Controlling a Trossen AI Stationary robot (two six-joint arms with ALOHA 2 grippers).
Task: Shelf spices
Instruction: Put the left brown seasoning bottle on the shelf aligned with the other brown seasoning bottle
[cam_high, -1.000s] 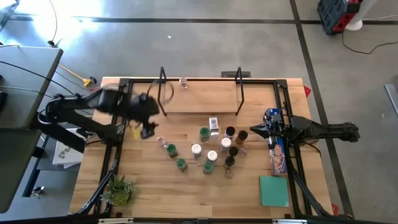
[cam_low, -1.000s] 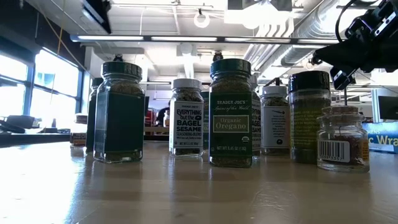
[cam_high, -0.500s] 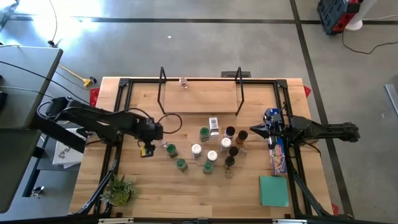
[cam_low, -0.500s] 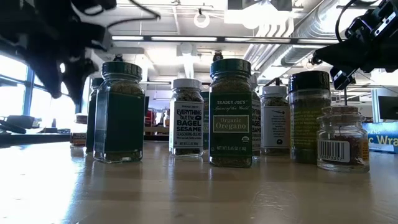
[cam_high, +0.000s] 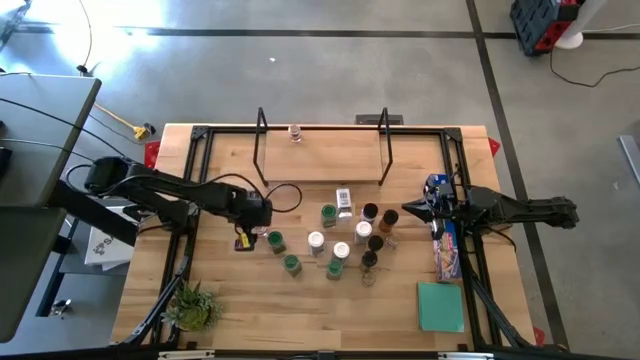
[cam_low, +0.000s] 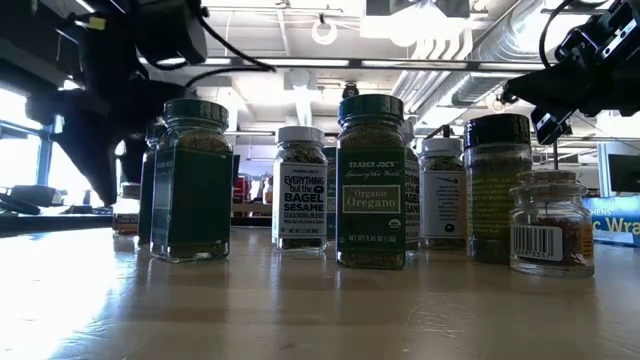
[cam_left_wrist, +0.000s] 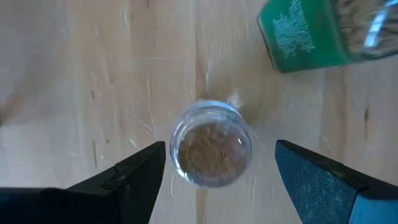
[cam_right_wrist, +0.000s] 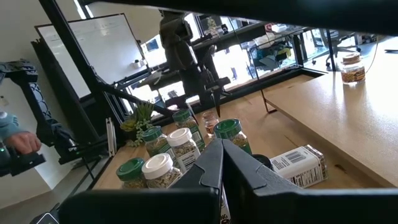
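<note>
With its fingers spread wide on either side of a clear-topped jar (cam_left_wrist: 211, 143), the left gripper (cam_left_wrist: 214, 171) is judged to be at the approach stage of a pick: that jar stands upright on the table (cam_high: 230, 300) between the open fingers, touching neither. The next move calls for lowering until the fingers flank the jar body, then closing on it and carrying it to the shelf (cam_high: 320, 158) at the table's far side, where one jar (cam_high: 295, 132) already stands. In the low view, the nearest readable label is on the green-capped oregano jar (cam_low: 371, 180): "TRADER JOE'S", "Organic Oregano". Just behind it, a white-capped jar (cam_low: 300, 188) reads "EVERYTHING but the BAGEL SESAME SEASONING BLEND". Other labels are too small to read. The remaining spices stand clustered mid-table, the nearest close to the shelf's front edge. The right gripper (cam_high: 408, 213) waits clenched and empty beside the cluster's right edge.
</note>
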